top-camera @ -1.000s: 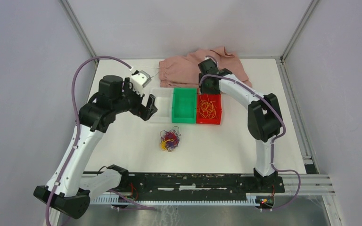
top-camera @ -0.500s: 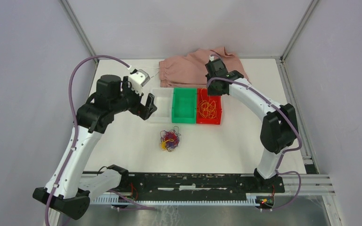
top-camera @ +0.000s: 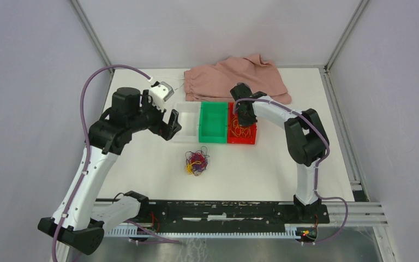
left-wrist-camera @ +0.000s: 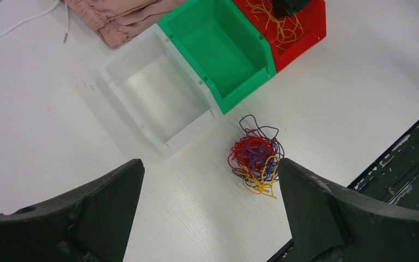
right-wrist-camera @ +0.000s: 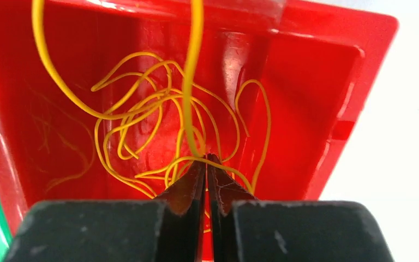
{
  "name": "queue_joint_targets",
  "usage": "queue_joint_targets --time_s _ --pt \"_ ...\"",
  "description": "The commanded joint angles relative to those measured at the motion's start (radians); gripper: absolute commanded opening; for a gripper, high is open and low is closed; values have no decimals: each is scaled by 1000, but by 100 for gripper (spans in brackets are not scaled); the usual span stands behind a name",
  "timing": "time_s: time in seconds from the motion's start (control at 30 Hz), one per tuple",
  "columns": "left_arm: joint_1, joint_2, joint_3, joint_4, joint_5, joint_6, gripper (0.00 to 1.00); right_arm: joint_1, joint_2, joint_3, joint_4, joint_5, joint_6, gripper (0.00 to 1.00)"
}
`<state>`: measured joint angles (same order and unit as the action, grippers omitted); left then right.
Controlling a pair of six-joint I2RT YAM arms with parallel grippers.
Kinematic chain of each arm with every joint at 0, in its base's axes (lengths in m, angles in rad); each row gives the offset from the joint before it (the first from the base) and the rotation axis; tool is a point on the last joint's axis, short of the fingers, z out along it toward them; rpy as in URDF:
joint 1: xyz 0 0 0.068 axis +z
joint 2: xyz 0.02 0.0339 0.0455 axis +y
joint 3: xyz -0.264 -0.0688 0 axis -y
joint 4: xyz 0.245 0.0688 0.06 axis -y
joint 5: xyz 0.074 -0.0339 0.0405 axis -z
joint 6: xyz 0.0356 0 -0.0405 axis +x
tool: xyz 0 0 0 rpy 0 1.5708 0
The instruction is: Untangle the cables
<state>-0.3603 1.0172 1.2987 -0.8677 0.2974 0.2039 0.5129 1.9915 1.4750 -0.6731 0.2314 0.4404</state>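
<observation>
Nearest my bases, the tangle of cords [top-camera: 197, 162] lies loose on the white table [top-camera: 262, 169], with red, purple-blue and yellow strands knotted into one clump. My left pincer [left-wrist-camera: 210, 164] hangs above the table to the left of the clump and farther back. Its fingers are spread as wide as they go and hold nothing. In its own camera the clump shows between the two fingers, nearer the right one, and touches neither.

Beyond the clump three bins stand side by side: a clear bin [left-wrist-camera: 153, 93], a green bin [left-wrist-camera: 218, 49] and a red bin [right-wrist-camera: 305, 98]. My right pincer [right-wrist-camera: 206, 158] is down inside the red bin, with its fingers pressed together at the tips. A yellow cord [right-wrist-camera: 142, 109] lies in loops on that bin's floor. One strand of it rises from between my fingertips, so I have it pinched.

Farthest back, a pink cloth [top-camera: 234, 76] lies crumpled at the table's rear edge.
</observation>
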Motion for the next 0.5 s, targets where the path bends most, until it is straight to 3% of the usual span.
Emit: queue_joint_targets --time_s 0.0,0.1,0.2,0.3,0.47 --pt "3 -25 -4 4 14 17 99 35 -2 86 17 43 -32 10" --pt "4 -27 -43 1 28 45 99 54 -77 67 40 37 -28 18" --pt "6 -25 -96 -4 40 61 99 75 -190 19 70 35 -21 39" --pt "12 -24 -144 -11 56 80 100 105 -309 -48 104 20 -12 52" --pt "36 -40 -231 -5 68 120 99 197 -439 -182 175 -97 20 64"
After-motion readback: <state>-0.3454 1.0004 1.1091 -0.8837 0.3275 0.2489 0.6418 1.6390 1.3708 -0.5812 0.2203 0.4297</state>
